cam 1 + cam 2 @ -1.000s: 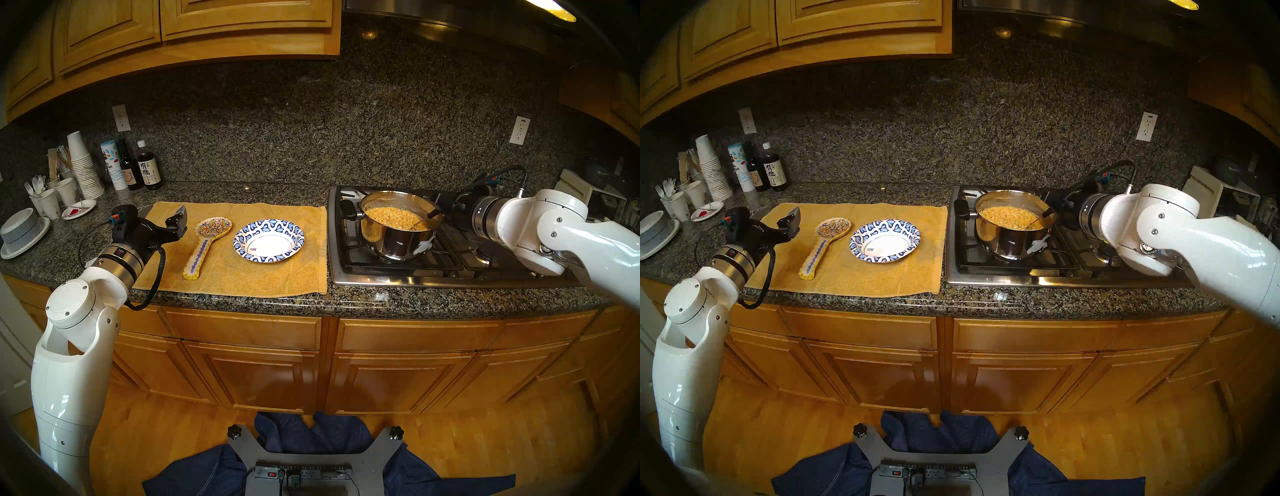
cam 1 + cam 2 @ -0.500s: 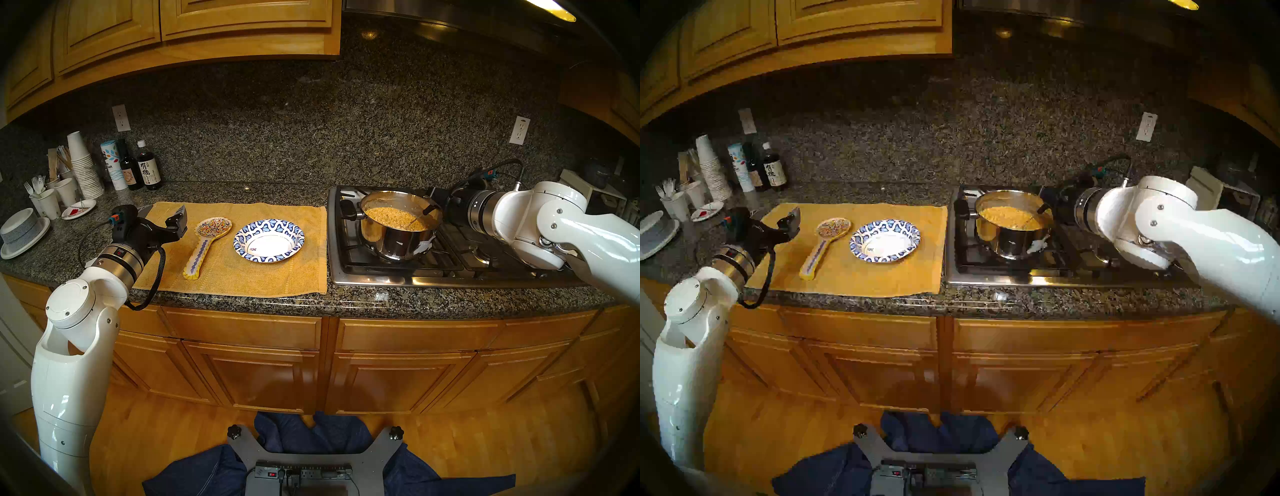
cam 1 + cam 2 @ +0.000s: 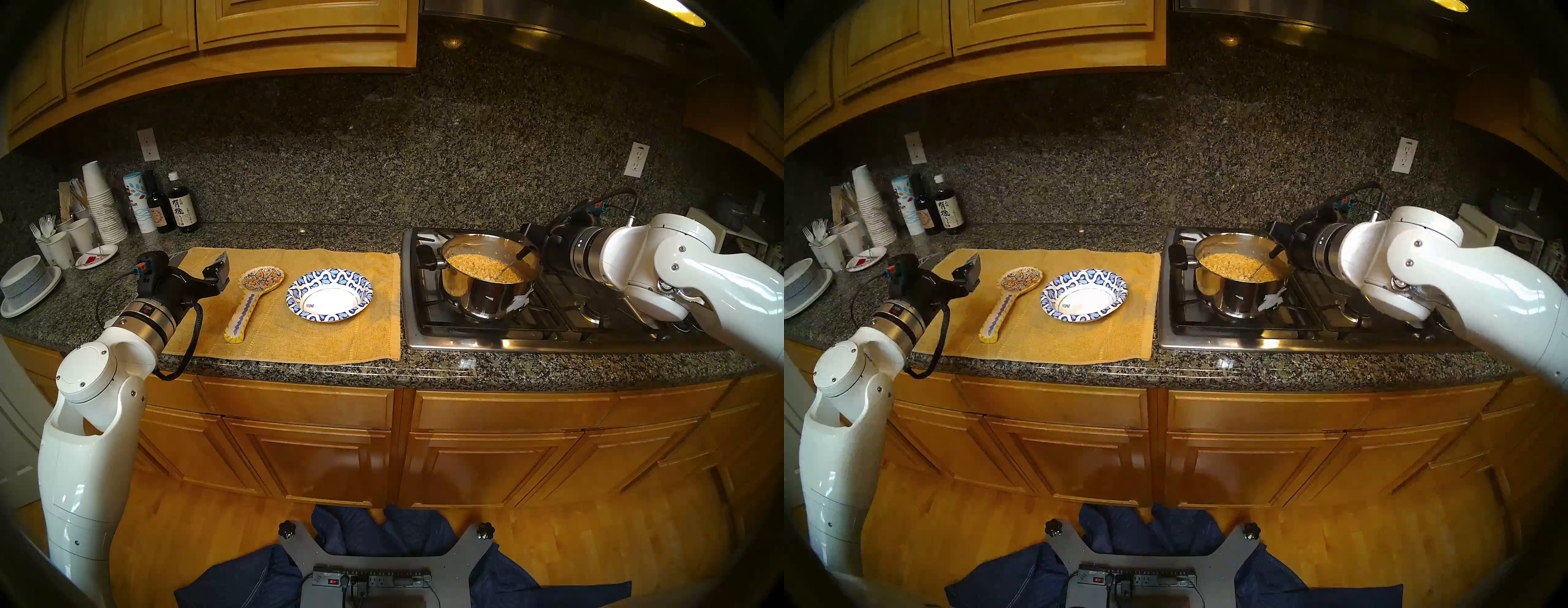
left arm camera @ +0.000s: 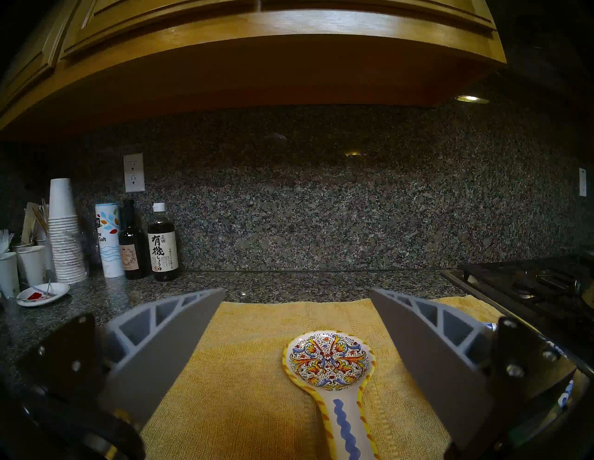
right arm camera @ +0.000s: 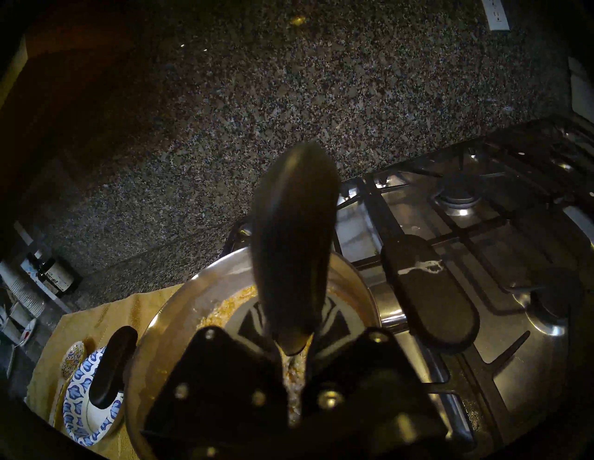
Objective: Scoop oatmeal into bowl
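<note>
On the left, left gripper [image 4: 297,295] hovers over the yellow towel [image 3: 297,339], fingers spread, empty. Bowl [image 3: 329,295] sits mid-towel — bare inside. Rightward, oatmeal [image 3: 483,267] fills the pot [image 3: 488,297] — right gripper [image 3: 535,237] pinches the ladle [image 3: 522,253], fingers pressed together.

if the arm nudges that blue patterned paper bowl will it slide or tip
Likely slide: the bowl looks like thin paper, sits empty, and so is probably very light. Its wide, shallow shape makes tipping unlikely unless the rim is pressed down. The yellow towel beneath may add some grip, or bunch up with it.
</note>
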Available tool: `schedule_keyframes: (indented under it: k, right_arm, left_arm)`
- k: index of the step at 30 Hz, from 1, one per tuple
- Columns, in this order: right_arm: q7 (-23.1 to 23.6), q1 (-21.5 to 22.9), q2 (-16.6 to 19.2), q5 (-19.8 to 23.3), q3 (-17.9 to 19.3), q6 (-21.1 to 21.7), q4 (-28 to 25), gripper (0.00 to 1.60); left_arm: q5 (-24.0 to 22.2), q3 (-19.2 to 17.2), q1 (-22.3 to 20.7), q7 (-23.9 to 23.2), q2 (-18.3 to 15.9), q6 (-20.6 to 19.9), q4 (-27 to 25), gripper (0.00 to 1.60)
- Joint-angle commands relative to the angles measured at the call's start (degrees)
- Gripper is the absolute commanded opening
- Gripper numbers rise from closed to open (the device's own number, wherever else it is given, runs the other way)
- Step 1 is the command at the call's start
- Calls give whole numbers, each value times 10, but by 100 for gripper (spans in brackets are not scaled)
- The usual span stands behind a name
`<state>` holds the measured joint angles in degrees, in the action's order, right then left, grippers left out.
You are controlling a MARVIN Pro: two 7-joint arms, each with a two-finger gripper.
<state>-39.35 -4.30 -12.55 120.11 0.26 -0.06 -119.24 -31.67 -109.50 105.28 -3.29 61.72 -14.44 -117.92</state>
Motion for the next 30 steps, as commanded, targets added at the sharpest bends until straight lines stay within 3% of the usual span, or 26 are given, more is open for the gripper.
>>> schedule_keyframes:
  k: [1, 16, 30]
  right_arm:
    - [2, 27, -8, 10, 26, 0, 11, 0]
    - [6, 35, -14, 45, 32, 4, 34, 0]
    - [7, 50, -21, 49, 43, 13, 47, 0]
  left_arm:
    - [-2, -6, -12, 0, -2, 7, -15, 160]
    - [-2, -6, -12, 0, -2, 7, -15, 160]
    - [-2, -6, -12, 0, -2, 7, -14, 160]
